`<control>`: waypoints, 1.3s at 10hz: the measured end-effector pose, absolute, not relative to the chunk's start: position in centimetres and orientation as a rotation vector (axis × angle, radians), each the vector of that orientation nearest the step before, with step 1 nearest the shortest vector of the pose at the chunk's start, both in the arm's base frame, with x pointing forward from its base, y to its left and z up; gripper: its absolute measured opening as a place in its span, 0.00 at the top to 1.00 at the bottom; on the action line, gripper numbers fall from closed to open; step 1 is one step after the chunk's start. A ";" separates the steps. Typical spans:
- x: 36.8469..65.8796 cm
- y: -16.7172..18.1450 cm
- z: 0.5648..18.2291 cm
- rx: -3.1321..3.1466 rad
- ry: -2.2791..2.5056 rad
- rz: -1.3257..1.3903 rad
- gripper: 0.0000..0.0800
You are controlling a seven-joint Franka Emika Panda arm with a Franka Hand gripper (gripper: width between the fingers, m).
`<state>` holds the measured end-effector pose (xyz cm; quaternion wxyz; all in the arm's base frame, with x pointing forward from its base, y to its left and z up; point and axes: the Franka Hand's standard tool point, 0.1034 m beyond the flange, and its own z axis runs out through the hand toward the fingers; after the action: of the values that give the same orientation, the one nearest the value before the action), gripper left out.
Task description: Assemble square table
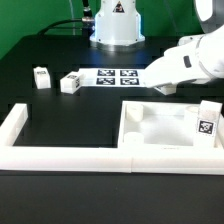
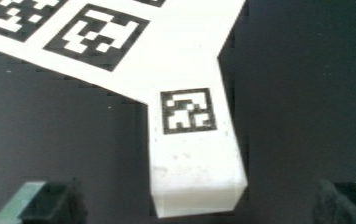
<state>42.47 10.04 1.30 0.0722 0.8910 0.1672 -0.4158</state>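
The square tabletop [image 1: 160,132] lies flat at the exterior view's right front, with an upright tagged leg [image 1: 207,121] at its right edge. Two small tagged leg blocks [image 1: 41,77] [image 1: 70,83] stand on the black table at the left. In the wrist view a long white leg [image 2: 196,125] with one tag lies on the table, its near end between my fingers. My gripper [image 2: 196,204] is open around that end, with a gap on both sides; the fingers [image 2: 40,201] show dark at the frame's corners. In the exterior view my gripper [image 1: 165,89] hangs low beside the marker board.
The marker board [image 1: 116,75] lies behind the tabletop, and it shows in the wrist view [image 2: 77,30] touching the leg's far end. A long low white border wall [image 1: 60,155] runs along the front and up the left. The robot base [image 1: 117,25] stands at the back.
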 end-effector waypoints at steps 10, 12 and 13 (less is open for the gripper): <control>39.7 9.0 0.3 2.670 0.492 -1.276 0.64; 39.7 8.9 0.4 2.671 0.490 -1.276 0.64; 39.7 8.9 0.4 2.671 0.490 -1.277 0.64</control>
<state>39.69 8.87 0.35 0.0704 0.8880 0.1627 -0.4244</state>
